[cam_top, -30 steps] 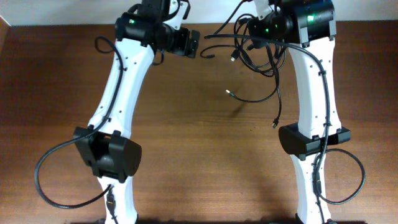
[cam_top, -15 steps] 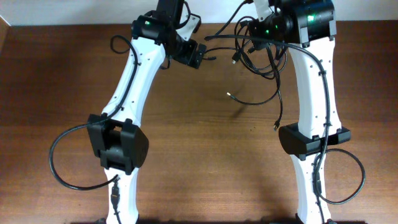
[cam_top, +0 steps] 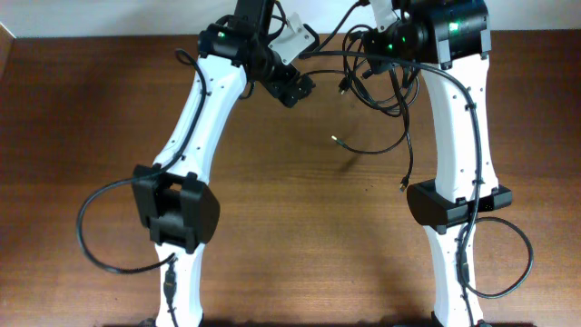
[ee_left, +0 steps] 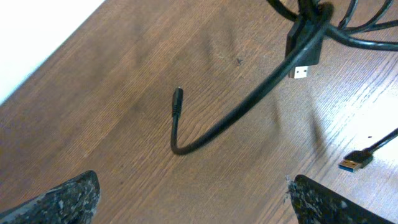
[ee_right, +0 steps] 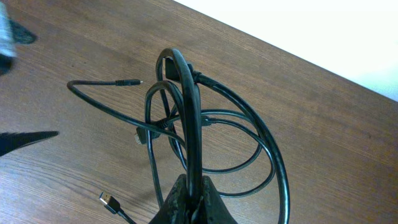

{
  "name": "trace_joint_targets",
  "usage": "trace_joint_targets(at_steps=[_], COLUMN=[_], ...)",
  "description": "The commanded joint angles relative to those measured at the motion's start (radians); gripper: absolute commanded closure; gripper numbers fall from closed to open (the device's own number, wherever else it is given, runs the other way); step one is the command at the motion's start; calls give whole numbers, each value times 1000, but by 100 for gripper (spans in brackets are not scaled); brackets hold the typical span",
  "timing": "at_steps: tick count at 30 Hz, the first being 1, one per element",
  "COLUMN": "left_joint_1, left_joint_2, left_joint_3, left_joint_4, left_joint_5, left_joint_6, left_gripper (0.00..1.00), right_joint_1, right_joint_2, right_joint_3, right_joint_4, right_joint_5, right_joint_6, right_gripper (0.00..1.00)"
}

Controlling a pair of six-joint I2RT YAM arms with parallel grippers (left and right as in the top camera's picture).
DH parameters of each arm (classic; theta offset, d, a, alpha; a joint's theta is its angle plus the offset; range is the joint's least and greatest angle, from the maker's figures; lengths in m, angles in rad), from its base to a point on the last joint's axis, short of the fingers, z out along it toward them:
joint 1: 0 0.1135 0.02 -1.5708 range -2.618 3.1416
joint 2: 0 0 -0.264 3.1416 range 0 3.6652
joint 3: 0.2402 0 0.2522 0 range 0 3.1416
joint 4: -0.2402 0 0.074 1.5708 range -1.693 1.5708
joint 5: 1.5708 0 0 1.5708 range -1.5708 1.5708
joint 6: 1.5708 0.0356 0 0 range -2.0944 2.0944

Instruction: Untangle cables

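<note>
A tangle of thin black cables (cam_top: 386, 86) hangs from my right gripper (cam_top: 361, 44) near the table's far edge, with loose ends trailing down to plugs above the wood (cam_top: 336, 138). In the right wrist view the right gripper (ee_right: 189, 194) is shut on a cable, and the cable loops (ee_right: 205, 124) spread out below it. My left gripper (cam_top: 296, 87) is just left of the tangle. In the left wrist view it (ee_left: 193, 208) is open and empty above the wood, with a curved cable end (ee_left: 177, 118) and a USB plug (ee_left: 303, 62) ahead of it.
A blue-tipped USB plug (ee_left: 354, 162) hangs above the wood to the right of the left gripper. Another USB plug (ee_right: 109, 200) hangs below the right gripper. The white wall (ee_left: 37, 31) borders the table's far edge. Both arm bases stand near the front edge.
My left arm has swung to the right and its gripper has come closer to the hanging tangle. The right arm and the cables have not moved.
</note>
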Motion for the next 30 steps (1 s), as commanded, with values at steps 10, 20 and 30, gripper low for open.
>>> trace_joint_targets(at_steps=[10,20,30], left_joint_1=[-12,-13,-14], left_joint_2=[106,106,106], left_joint_3=[25,89,95], left_joint_4=[3,-35,-97], left_joint_5=[29,29,28], left_joint_6=[23,16,12], left_gripper=[1,1,1], right_joint_1=[6,64,55], right_joint_2=[-43,-51,-55], right_joint_3=[23,23,23], right_joint_4=[-22,-22,196], right_joint_5=[5,6,327], right_joint_6=[13,-40,-176], right_gripper=[96,96,96])
